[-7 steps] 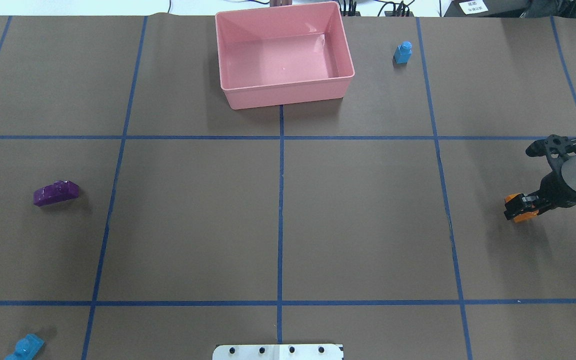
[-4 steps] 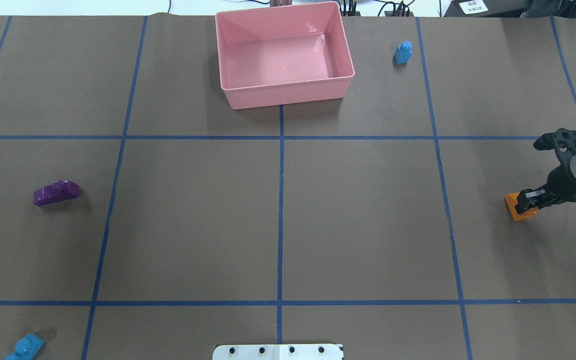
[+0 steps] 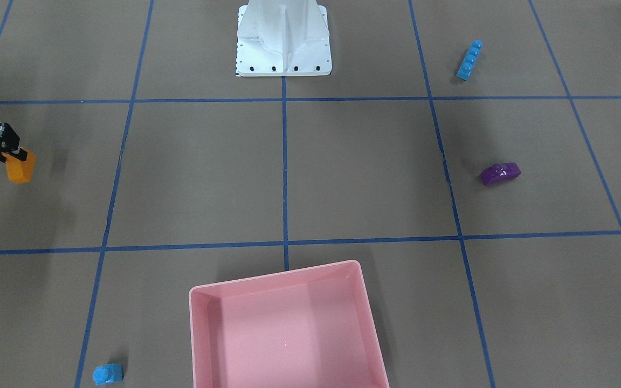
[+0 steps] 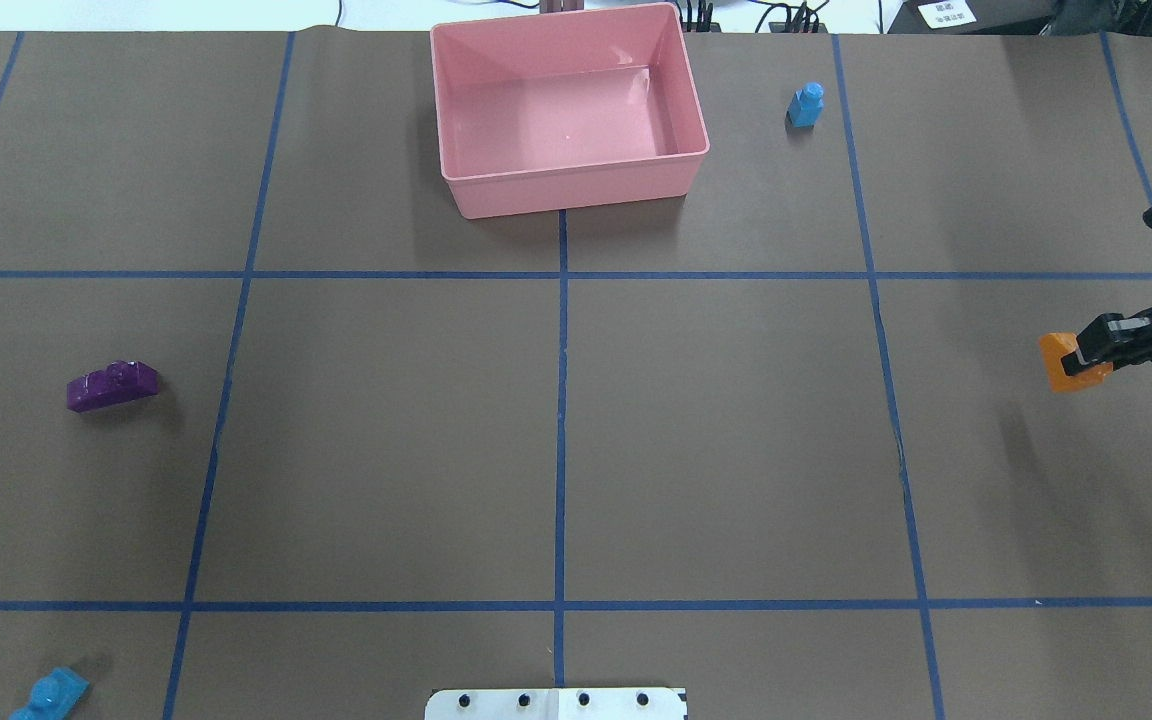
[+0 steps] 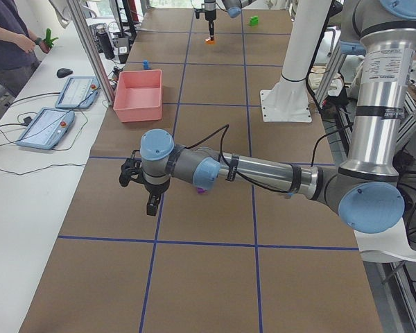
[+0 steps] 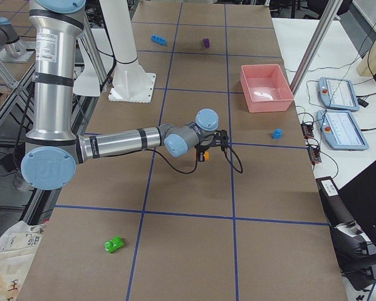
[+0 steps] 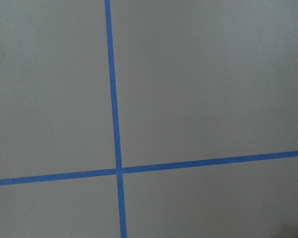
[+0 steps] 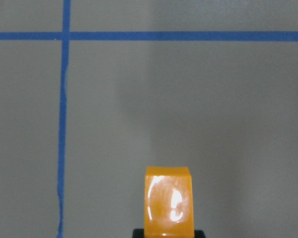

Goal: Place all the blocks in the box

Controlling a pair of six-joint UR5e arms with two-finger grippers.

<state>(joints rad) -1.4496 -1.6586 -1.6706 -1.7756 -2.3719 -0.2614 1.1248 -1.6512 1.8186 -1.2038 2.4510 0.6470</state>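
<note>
Overhead exterior view, near to far: a long glossy blue studded block [image 4: 48,692] and a purple sloped block [image 4: 113,386] lie left of the pink plastic box [image 4: 576,190], well short of it. Far right of the box, the right gripper [image 4: 1083,358] clamps a smooth orange block [image 4: 1056,360]. A small blue block [image 4: 806,105] stands near its right wall. Left gripper [image 5: 152,207]: jaw state cannot be told.

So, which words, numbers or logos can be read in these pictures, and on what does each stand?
No text reads with certainty.
The white label beyond the table's far edge: dark print, too small to read.
The bag on the floor: dark characters, too blurred.
The blue joint cap: pale logo, unreadable.
The pink box and the orange block: no print seen.
</note>
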